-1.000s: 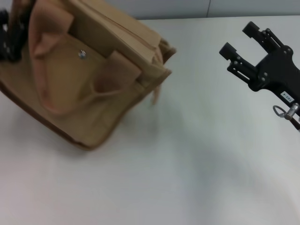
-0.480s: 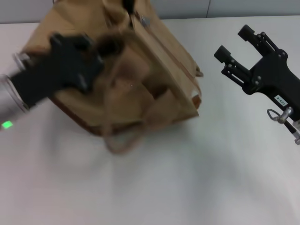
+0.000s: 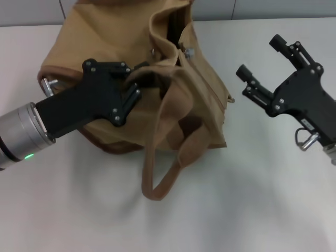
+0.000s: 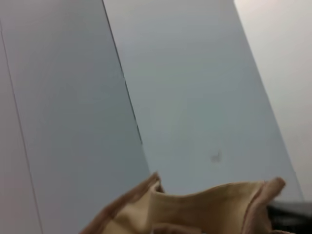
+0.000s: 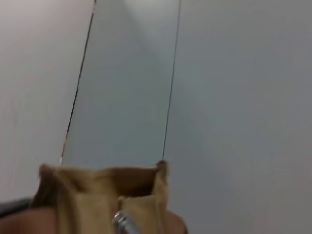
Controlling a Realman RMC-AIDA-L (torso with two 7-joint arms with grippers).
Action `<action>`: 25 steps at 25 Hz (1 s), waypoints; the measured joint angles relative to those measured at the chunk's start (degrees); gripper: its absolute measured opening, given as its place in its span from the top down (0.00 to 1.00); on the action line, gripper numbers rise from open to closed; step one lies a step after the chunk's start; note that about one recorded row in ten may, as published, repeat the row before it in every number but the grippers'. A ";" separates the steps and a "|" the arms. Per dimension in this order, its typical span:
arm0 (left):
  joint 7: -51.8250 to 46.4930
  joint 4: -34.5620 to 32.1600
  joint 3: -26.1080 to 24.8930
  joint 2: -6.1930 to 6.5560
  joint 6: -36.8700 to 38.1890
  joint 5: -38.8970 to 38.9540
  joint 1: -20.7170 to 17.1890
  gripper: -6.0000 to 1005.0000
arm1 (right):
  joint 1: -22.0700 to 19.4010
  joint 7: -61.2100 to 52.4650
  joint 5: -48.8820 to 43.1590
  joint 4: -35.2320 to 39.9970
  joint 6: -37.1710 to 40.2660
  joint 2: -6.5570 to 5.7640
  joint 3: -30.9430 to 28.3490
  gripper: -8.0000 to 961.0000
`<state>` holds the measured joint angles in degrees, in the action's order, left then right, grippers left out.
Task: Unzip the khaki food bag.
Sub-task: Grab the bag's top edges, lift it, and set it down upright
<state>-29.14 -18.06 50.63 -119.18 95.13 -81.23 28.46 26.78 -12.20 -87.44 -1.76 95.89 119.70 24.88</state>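
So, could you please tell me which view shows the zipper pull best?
The head view: the zipper pull sits in full context at the bag's top opening, between both grippers. The right wrist view catches only a blurred silver piece at the frame edge. The left wrist view shows just fabric, no pull.

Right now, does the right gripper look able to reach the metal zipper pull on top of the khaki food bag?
Probably yes. The right gripper hangs open beside the khaki food bag, with bare table between them. The zipper pull sits exposed on top, and the left gripper holds the bag's other side.
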 joint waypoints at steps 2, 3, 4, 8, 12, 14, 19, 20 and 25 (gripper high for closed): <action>-0.13 0.03 0.02 0.00 1.02 0.51 0.67 0.91 | 0.22 4.47 -0.01 -1.70 -0.02 0.03 -0.03 0.16; -0.23 0.04 0.03 0.00 1.33 0.71 0.97 0.91 | 0.29 7.35 0.00 -2.87 -0.04 0.06 -0.20 0.16; -0.35 0.07 0.04 0.00 1.54 0.89 1.30 0.91 | 0.34 10.39 -0.01 -4.22 -0.07 0.13 -0.45 0.16; -0.60 0.22 1.08 0.00 1.56 1.22 2.85 0.91 | 1.05 25.27 -0.15 -11.06 -0.44 0.17 -3.28 0.16; -0.34 0.25 4.38 0.00 0.24 1.29 3.87 0.91 | 1.93 38.58 -0.54 -17.02 -1.39 0.18 -8.62 0.16; -0.34 0.27 5.74 0.00 -0.86 1.28 4.20 0.91 | 2.53 41.05 -0.63 -18.26 -1.49 0.18 -10.65 0.16; -0.26 0.30 7.17 0.00 -1.99 1.80 4.50 0.91 | 3.90 41.91 -1.26 -18.10 -3.98 0.18 -10.72 0.16; -0.25 0.32 7.28 0.00 -1.90 2.22 4.50 0.91 | 3.92 42.32 -1.94 -18.06 -5.03 0.18 -10.73 0.16; -0.25 0.32 7.37 0.00 -1.64 4.20 4.34 0.91 | 2.63 43.59 -4.29 -18.02 -7.28 0.18 -11.26 0.16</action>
<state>-29.39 -17.74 58.00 -119.17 93.49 -77.03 32.80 29.41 31.39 -91.74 -19.78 88.61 119.88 13.62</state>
